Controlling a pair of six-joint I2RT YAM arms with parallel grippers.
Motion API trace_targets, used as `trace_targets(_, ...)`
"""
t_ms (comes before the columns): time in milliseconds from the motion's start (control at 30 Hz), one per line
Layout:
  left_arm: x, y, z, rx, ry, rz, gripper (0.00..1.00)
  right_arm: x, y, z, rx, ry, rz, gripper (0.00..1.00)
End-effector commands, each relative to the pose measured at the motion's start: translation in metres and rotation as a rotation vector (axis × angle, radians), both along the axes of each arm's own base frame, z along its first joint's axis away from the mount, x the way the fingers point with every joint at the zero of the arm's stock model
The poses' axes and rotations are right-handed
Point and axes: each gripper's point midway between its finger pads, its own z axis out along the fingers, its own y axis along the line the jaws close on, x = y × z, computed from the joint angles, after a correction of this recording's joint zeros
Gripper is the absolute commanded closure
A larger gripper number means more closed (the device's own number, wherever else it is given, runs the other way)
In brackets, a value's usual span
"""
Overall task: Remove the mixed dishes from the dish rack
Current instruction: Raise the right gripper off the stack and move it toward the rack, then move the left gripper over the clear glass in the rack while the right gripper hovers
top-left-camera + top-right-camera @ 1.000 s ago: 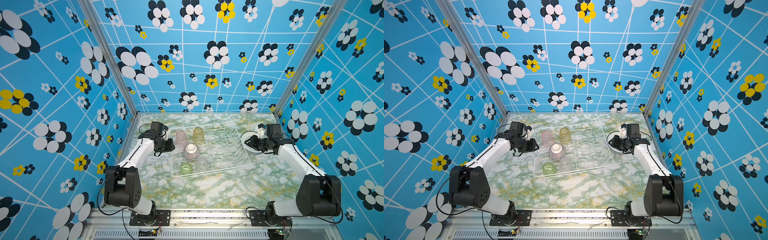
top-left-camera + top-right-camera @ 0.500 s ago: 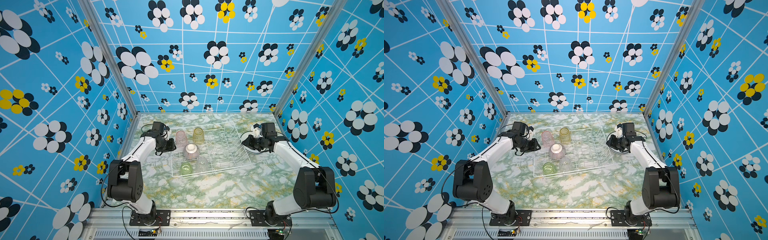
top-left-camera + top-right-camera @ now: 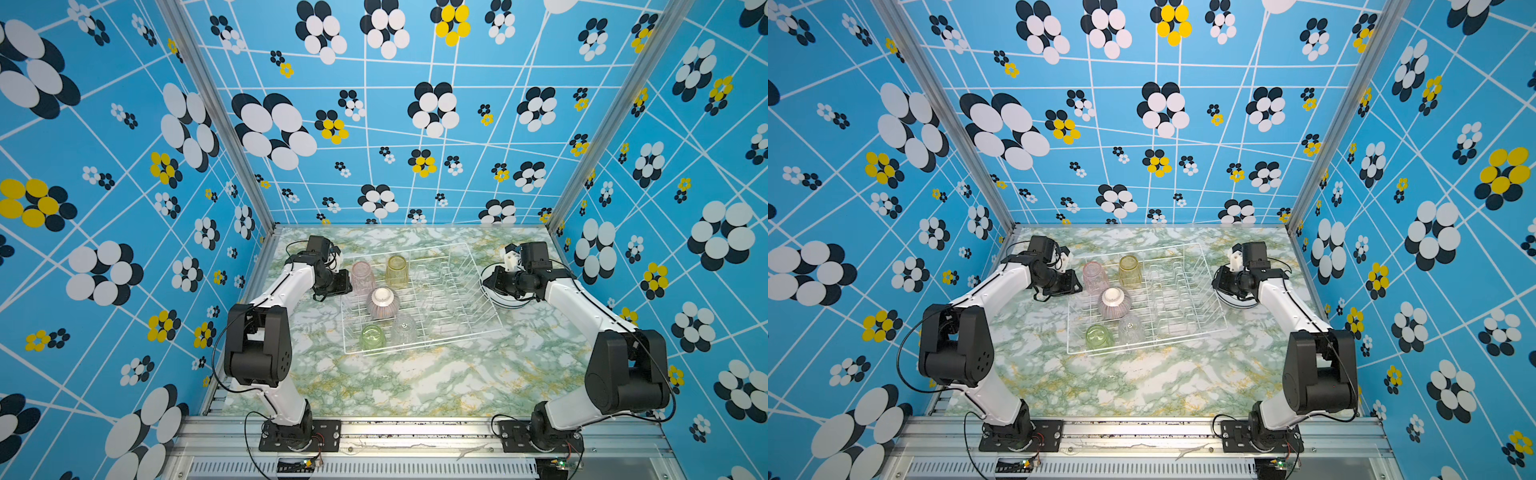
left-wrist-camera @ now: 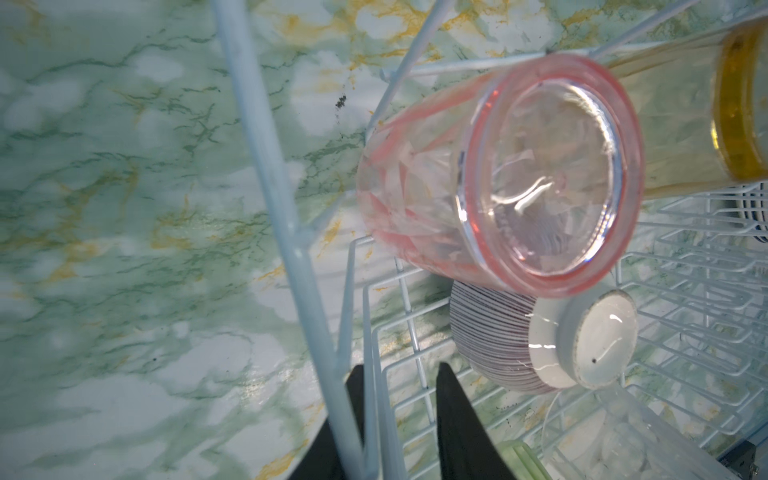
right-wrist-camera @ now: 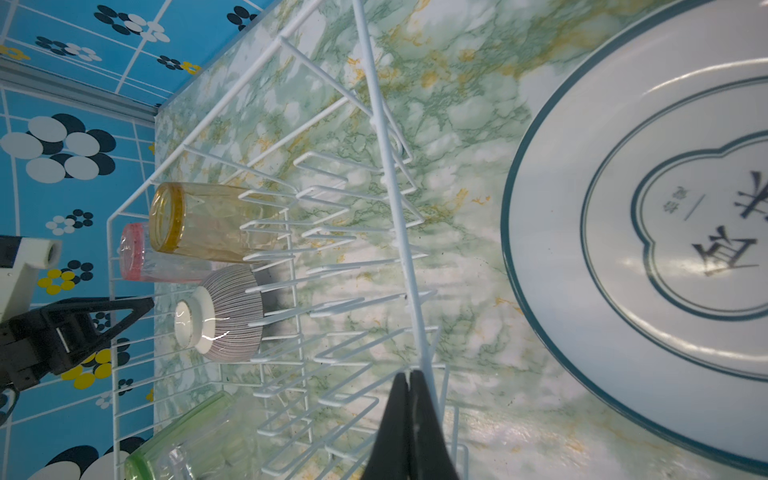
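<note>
**On the marbled table: a gripper at each end of the rack**

On the green-and-white marbled table top (image 3: pixel 415 386) sits the white wire dish rack (image 3: pixel 453 291). Just beside its right end a white round plate with a dark green rim (image 5: pixel 552 232) lies flat on the table. The only writing I can find is on that plate: dark green Chinese characters (image 5: pixel 723 253) inside a lobed outline. They lie sideways in the right wrist view and one is cut off at the picture's edge, so I cannot read them for sure. The small print next to them is too fine to read. In both top views the right arm's wrist covers most of the plate.

In the rack's left half:
- Far side: the ribbed pink glass tumbler (image 3: pixel 363 274) and the ribbed yellow glass tumbler (image 3: pixel 397 271), both base up.
- Middle: the pink-striped ribbed bowl (image 3: pixel 382 303), foot up.
- Near side: the green glass tumbler (image 3: pixel 372 336) and the clear glass tumbler (image 3: pixel 404 328), the clear one hard to pick out among the wires.

The left gripper (image 4: pixel 401 374) is at the rack's left wall beside the pink tumbler. Its black fingers stand apart with the wall's wires between them, and a blurred rim wire crosses one finger. I cannot tell whether the fingers touch the wire.

The right gripper (image 5: pixel 409 376) is at the right rim, fingers pressed together, tips against the rim wire. I cannot tell whether the wire is caught between them.
</note>
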Motion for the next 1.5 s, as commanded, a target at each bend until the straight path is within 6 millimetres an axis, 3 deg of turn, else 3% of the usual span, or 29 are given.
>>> trace_targets(0,0.019,-0.011,0.014,-0.041,-0.059,-0.041,0.73,0.003,0.003,0.0,0.001,0.016,0.002,1.0)
trace_targets(100,0.023,-0.011,0.012,-0.038,-0.051,-0.04,0.8,0.003,0.003,0.0,-0.001,0.017,0.003,1.0)
trace_targets(267,0.026,-0.012,0.008,-0.032,-0.044,-0.044,0.82,0.006,0.004,0.0,-0.003,0.019,0.001,1.0)
trace_targets(500,0.042,-0.017,0.018,-0.036,-0.073,-0.057,0.82,0.013,0.005,-0.001,-0.013,0.022,0.0,1.0)
trace_targets(900,0.071,-0.022,0.011,-0.045,-0.077,-0.072,0.82,0.019,0.003,-0.001,-0.028,0.017,-0.009,1.0)
trace_targets(967,0.07,-0.023,0.011,-0.045,-0.078,-0.068,0.8,0.02,0.003,-0.001,-0.031,0.016,-0.011,1.0)
trace_targets(1067,0.065,-0.016,0.013,-0.023,-0.093,-0.042,0.59,0.02,0.003,0.001,-0.03,0.01,-0.011,1.0)
trace_targets(1100,0.064,-0.012,0.014,-0.009,-0.101,-0.027,0.51,0.02,0.003,0.002,-0.032,0.003,-0.01,0.98)
trace_targets(1200,0.06,0.001,0.018,0.015,-0.126,0.011,0.41,0.021,0.002,0.008,-0.039,-0.016,-0.013,0.85)
trace_targets(1233,0.059,0.005,0.015,0.022,-0.122,0.022,0.39,0.021,0.001,0.01,-0.04,-0.023,-0.012,0.79)
trace_targets(1467,0.049,0.027,0.052,0.092,-0.254,0.081,0.34,0.019,-0.002,0.029,-0.052,-0.077,-0.021,0.5)
